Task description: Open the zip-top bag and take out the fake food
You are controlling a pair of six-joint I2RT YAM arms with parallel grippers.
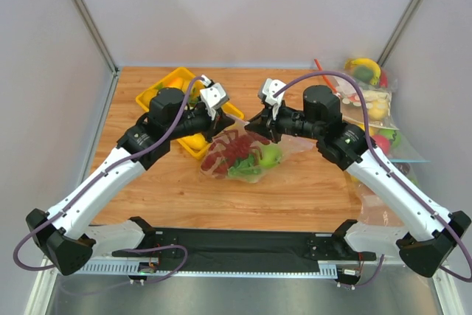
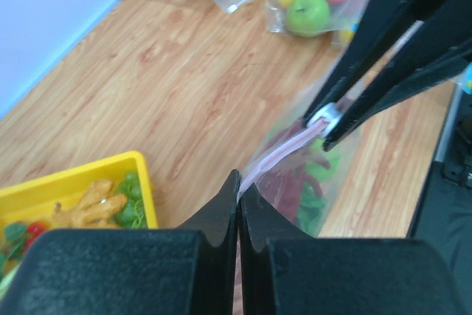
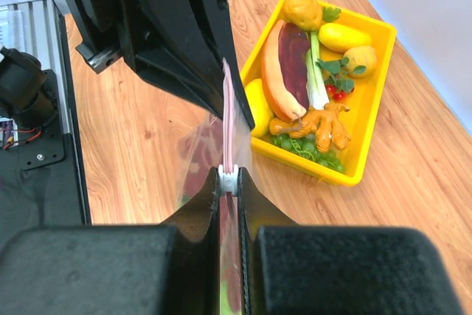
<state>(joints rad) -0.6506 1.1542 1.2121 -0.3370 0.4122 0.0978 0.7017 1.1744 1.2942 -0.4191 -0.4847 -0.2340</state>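
Observation:
The zip-top bag (image 1: pixel 247 156) hangs between both grippers over the middle of the table, its bottom clear of the wood. Its pale pink zip strip (image 2: pixel 284 151) runs taut from one gripper to the other. My left gripper (image 2: pixel 239 181) is shut on the strip's end. My right gripper (image 3: pixel 228 175) is shut on the small white slider (image 3: pixel 228 181) on the strip. Through the clear plastic I see the fake food: a red lobster (image 1: pixel 227 149), a round green fruit (image 1: pixel 270 155) and lettuce (image 1: pixel 247 170). In the top view the two grippers' tips nearly meet, left (image 1: pixel 223 125) and right (image 1: pixel 252 127).
A yellow tray (image 3: pixel 369 130) with a toy hot dog (image 3: pixel 284 68) and yellow toy fruits stands behind the left arm. Other clear bags of toy fruit (image 1: pixel 372 101) lie along the right wall. A black mat (image 1: pixel 243 245) covers the near edge.

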